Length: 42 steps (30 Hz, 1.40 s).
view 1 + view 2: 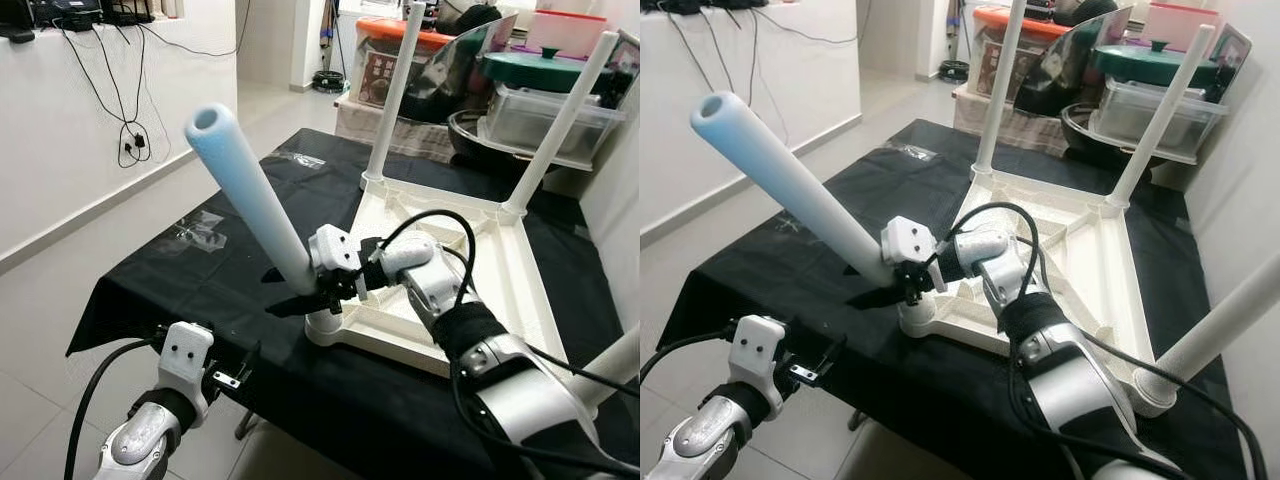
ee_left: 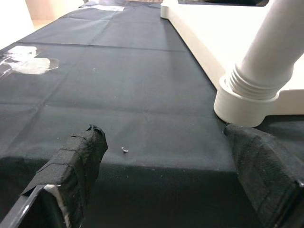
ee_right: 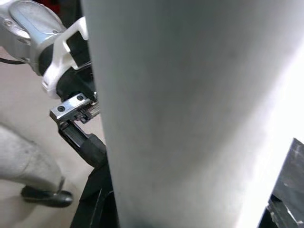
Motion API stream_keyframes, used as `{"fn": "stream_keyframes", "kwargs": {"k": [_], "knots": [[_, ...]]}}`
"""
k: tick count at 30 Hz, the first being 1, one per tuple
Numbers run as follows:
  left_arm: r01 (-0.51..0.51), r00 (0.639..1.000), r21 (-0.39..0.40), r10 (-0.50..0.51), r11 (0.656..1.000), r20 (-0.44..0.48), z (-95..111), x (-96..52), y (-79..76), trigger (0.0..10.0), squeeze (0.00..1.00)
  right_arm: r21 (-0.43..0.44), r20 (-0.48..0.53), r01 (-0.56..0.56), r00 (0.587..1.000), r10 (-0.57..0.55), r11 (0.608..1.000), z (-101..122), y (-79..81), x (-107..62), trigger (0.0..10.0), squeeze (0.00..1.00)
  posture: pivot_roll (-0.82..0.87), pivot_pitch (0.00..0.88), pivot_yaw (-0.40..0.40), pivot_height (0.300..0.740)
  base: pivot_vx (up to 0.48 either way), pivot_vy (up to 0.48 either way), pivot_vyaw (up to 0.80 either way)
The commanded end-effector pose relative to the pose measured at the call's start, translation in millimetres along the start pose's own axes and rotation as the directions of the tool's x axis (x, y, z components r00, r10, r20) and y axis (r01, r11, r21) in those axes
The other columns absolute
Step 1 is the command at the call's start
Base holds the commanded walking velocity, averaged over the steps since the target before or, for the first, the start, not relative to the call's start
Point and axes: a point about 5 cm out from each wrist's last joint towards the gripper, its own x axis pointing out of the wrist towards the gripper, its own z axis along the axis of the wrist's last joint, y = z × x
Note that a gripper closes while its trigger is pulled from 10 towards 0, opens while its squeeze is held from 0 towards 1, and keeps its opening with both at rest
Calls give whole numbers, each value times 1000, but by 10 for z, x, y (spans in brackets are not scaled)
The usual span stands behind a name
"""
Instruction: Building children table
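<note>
Head views: right gripper [image 1: 305, 292] is clamping the tilted table leg [image 1: 250, 195] low, at the corner socket [image 1: 325, 325] of the upturned tabletop [image 1: 500, 290] on black cloth [image 1: 200, 270].

Left wrist: left gripper [image 2: 175, 175] is hovering, fingers apart.

Right wrist: leg is looking light, stiff, slick; grip near base.

Black-draped table [image 1: 200, 270] under upturned tabletop [image 1: 500, 290]

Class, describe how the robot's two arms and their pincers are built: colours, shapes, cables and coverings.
Both arms are silver metal with rounded joint housings and black bands. Each wrist carries a white block with small holes. The right arm has a black textured cuff and looping black cables. The left arm trails one black cable. The left pincer has long black fingers wrapped in black fabric tape; the right pincer is black too.
</note>
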Motion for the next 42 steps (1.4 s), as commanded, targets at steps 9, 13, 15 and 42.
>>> {"fn": "stream_keyframes", "kwargs": {"k": [9,13,15,42], "knots": [[-21,1000,-11,21,1000,-18,-54,-34,-28,10000,0,127,-9,-84,996,86,988,-81,38,266,0,0,156,0,-177,740,0,0,0],[-30,999,-16,30,999,-19,-62,-40,-35,10000,0,159,-26,10,1000,-6,987,-124,2,304,0,0,155,0,-184,740,0,0,0],[-32,999,-18,32,999,-19,-67,-44,-38,10000,0,193,-29,55,998,-51,980,-156,-11,309,0,0,155,0,-184,740,0,0,0],[-31,999,-16,30,999,-25,-63,-13,6,10000,0,574,-42,375,902,-431,728,-699,196,137,0,0,126,0,-144,740,0,0,0]]}}
